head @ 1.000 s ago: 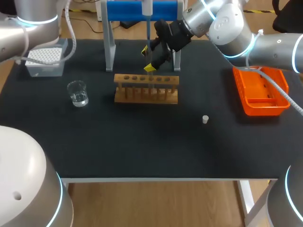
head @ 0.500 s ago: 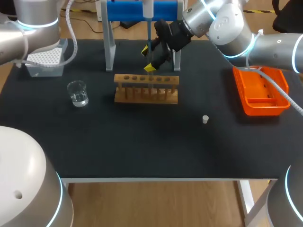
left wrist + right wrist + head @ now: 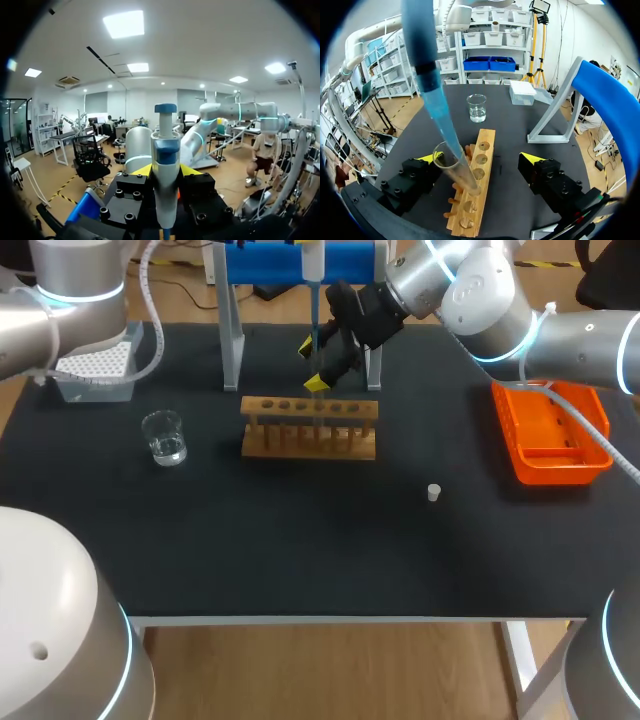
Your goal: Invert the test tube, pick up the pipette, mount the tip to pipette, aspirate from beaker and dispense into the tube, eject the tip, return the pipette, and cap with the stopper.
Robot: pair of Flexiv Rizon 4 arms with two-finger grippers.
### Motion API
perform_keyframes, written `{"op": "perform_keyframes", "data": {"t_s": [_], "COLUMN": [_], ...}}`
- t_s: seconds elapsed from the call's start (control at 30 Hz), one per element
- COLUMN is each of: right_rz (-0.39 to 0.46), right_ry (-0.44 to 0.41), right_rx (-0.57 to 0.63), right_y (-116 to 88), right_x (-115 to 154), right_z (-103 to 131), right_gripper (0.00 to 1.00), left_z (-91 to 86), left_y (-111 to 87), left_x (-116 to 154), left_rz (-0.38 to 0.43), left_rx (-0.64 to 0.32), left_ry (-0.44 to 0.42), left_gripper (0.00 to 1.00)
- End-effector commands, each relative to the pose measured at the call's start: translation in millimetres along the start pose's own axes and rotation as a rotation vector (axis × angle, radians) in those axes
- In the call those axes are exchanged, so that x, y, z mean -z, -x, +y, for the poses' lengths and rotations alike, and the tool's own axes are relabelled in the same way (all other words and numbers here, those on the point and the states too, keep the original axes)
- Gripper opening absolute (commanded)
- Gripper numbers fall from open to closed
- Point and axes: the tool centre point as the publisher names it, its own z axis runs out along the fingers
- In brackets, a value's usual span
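Note:
In the left wrist view my left gripper [image 3: 165, 172] is shut on the white and blue pipette [image 3: 165, 150]. The head view shows the pipette [image 3: 314, 300] hanging upright over the wooden rack [image 3: 310, 430]. Its blue tip [image 3: 441, 117] reaches down into the mouth of a glass test tube [image 3: 457, 175], which stands in the rack [image 3: 477, 185]. My right gripper [image 3: 481, 159] is open, one finger on each side of the tube and touching neither; in the head view the right gripper [image 3: 314, 364] is just behind the rack. The water beaker [image 3: 164, 437] stands left of the rack, and the small white stopper [image 3: 434, 492] lies to its right.
A blue and grey pipette stand [image 3: 300, 265] rises behind the rack. The tip box [image 3: 95, 370] sits at the back left and an orange bin [image 3: 550, 430] at the right edge. The black tabletop [image 3: 300, 540] in front of the rack holds only the stopper.
My left arm's upper part has shifted slightly at the back left. The pipette has moved slightly down; the tube and my right gripper keep their places.

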Motion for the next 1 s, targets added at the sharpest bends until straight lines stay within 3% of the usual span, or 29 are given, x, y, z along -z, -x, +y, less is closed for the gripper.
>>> {"op": "perform_keyframes", "data": {"t_s": [0.03, 1.0], "right_rz": [0.002, 0.002], "right_ry": [-0.005, -0.005], "right_rx": [-0.001, -0.001], "right_y": [0.0, 0.0], "right_x": [1.6, 1.6], "right_z": [0.6, 0.6], "right_gripper": [1.00, 1.00], "left_z": [0.2, 4.2], "left_y": [0.5, 0.3], "left_x": [-0.9, -4.6], "left_rz": [-0.004, -0.015], "left_rx": [-0.006, -0.045], "left_ry": [0.000, 0.026], "left_gripper": [0.00, 0.00]}}
